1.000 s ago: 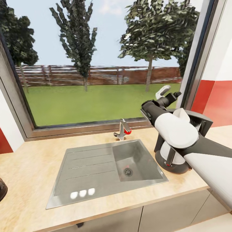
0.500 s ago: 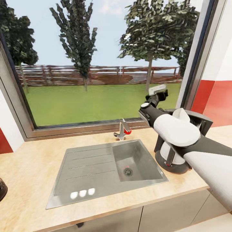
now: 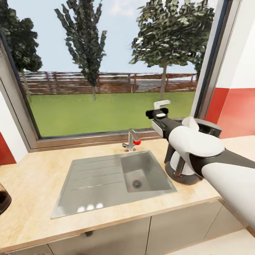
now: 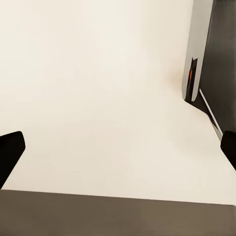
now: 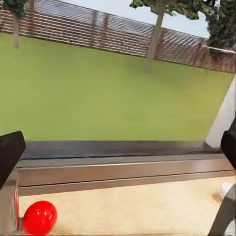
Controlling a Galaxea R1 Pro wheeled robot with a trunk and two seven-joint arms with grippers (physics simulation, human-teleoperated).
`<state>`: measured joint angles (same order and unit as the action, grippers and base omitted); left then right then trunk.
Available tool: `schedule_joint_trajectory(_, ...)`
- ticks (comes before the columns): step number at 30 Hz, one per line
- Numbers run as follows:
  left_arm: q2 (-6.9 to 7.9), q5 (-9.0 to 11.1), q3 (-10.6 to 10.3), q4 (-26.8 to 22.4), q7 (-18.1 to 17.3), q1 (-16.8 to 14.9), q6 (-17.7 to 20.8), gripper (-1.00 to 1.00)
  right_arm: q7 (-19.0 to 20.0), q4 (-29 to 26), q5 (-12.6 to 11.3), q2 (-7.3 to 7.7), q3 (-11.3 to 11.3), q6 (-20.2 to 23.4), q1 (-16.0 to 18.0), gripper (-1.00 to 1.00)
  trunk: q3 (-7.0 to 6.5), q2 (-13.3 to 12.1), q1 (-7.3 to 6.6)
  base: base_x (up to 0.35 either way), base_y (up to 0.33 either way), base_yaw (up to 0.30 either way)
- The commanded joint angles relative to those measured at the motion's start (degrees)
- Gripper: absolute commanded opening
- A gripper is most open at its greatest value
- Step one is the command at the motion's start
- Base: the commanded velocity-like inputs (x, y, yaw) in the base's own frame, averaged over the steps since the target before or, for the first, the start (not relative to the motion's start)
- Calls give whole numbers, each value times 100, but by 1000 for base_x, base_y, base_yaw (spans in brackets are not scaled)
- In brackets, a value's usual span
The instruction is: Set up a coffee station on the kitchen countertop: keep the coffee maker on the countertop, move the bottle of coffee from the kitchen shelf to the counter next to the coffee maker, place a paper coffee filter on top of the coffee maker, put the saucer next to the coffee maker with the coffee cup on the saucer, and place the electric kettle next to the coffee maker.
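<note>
Fingers of the right gripper stand apart, empty, having swung toward nine o'clock off the coffee maker, where a filter sits; left fingers apart too.

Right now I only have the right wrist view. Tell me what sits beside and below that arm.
Observer: The coffee maker stands on the countertop right behind your forearm, partly hidden by it.
Operator: Report what's on top of it.
Observer: Something white and cone-like, likely the paper filter.
Operator: Now the arm's other side.
Observer: A steel sink is set into the counter, with its faucet by the window, lower than the open right gripper.
</note>
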<state>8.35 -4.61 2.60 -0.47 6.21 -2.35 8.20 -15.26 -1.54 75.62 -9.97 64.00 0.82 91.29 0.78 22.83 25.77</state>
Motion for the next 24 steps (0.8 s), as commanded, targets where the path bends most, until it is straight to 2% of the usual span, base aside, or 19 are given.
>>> schedule_joint_trajectory(1,-2,-47,26,-5,11,-1,26,100,36,-1,59,-3,53,14,3,100,8,8,1,-110,-64,0)
schedule_joint_trajectory(4,-6,-46,23,-11,11,-2,27,100,194,3,59,-3,60,20,3,100,8,8,1,-60,-35,0)
schedule_joint_trajectory(16,-9,-48,6,-14,11,-3,32,100,2648,-8,59,-3,116,51,-6,100,8,8,1,-4,-2,0)
schedule_joint_trajectory(24,-9,-48,4,-14,11,-3,32,100,3533,-10,59,-3,159,74,-297,100,8,8,1,-100,0,0)
